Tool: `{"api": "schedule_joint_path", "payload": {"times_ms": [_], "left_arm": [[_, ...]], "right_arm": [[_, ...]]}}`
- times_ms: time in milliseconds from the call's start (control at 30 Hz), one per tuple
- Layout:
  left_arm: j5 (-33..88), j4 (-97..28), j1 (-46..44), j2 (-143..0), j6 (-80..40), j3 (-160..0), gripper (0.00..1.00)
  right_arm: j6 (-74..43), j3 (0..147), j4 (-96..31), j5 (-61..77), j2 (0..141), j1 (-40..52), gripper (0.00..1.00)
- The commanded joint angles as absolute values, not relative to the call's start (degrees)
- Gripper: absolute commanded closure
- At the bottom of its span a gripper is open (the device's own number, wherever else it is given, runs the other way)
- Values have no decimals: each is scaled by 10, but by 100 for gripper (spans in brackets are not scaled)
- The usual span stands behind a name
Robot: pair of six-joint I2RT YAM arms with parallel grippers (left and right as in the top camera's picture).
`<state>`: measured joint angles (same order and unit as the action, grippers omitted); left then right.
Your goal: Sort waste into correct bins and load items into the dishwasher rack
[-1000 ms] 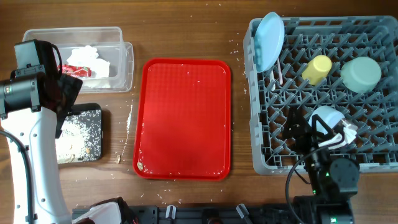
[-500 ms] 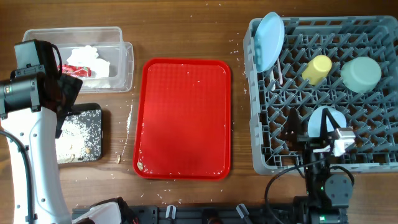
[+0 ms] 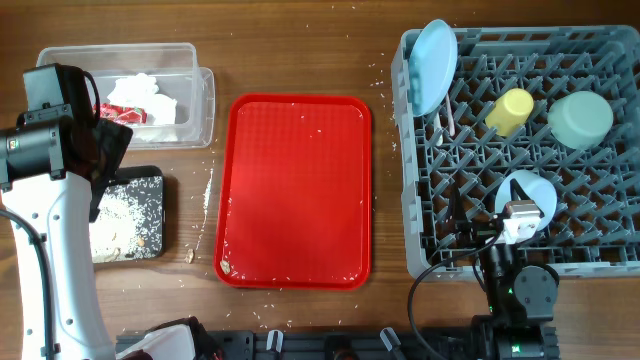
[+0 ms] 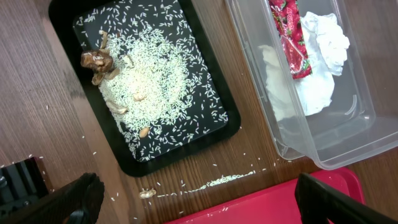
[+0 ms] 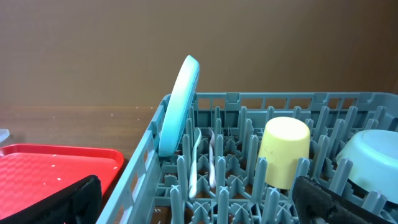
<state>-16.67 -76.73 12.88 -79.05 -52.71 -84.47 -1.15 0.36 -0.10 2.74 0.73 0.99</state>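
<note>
The grey dishwasher rack [image 3: 420, 255] at the right holds the upright light blue plate [image 3: 432, 65], yellow cup [image 3: 510, 110], pale green saucer-bowl [image 3: 580, 118], small light blue bowl [image 3: 527, 192] and white spoon [image 3: 449, 118]. My right gripper [image 3: 505, 232] is open and empty at the rack's front, above the bowl; its wrist view shows the plate [image 5: 180, 106], spoon [image 5: 194, 162] and cup [image 5: 284, 149]. The clear tub [image 4: 348, 146] holds the napkin [image 4: 320, 56] and red wrapper [image 4: 289, 37]. The black tray [image 4: 124, 162] holds rice crumbs [image 4: 155, 81]. My left gripper [image 4: 205, 208] is open and empty above the table.
The flat red tray [image 3: 295, 190] lies in the middle with a few grains on it. Loose rice [image 4: 230, 180] and a brown bit [image 4: 148, 193] lie on the wood between the black tray and the red tray.
My right gripper has turned above the small blue bowl in the rack, staying open near the front edge. The left arm has not moved.
</note>
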Motion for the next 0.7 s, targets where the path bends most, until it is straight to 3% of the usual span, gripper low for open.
{"api": "schedule_joint_path", "payload": {"times_ms": [0, 267, 500, 667], "left_arm": [[-174, -767, 131, -787, -532, -848, 0], [-174, -767, 131, -787, -532, -848, 0], [-159, -847, 112, -760, -491, -831, 0], [-146, -658, 14, -604, -347, -655, 0]], "right_arm": [[0, 3, 1, 34, 4, 13, 0], [0, 3, 1, 34, 4, 13, 0], [0, 3, 1, 34, 4, 13, 0], [0, 3, 1, 34, 4, 13, 0]]}}
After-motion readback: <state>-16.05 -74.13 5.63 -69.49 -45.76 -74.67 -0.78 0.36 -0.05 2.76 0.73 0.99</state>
